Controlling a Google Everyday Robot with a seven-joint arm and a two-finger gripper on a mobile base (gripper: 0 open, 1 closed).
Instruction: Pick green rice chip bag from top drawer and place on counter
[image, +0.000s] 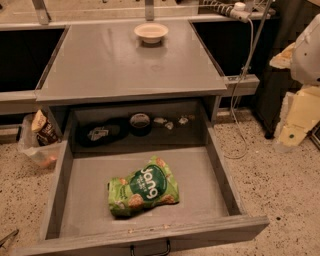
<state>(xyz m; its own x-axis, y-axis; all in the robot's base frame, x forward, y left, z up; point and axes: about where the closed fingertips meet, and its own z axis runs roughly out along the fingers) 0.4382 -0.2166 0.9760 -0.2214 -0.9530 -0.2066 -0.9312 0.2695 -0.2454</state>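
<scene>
Crinkly light-green snack pouch with dark green round label: 1.
Wide shallow grey metal drawer: 1, with 1 dark handle.
Flat grey metal desk: 1.
Small round cream bowl: 1.
Brown-and-cream snack bag: 1.
Dark round tape roll: 1.
Flat black item: 1.
Small pale scraps: several, exact count unclear.
White arm segment, right edge: 1.
Tool: open gripper at right edge, 1 counted.
</scene>
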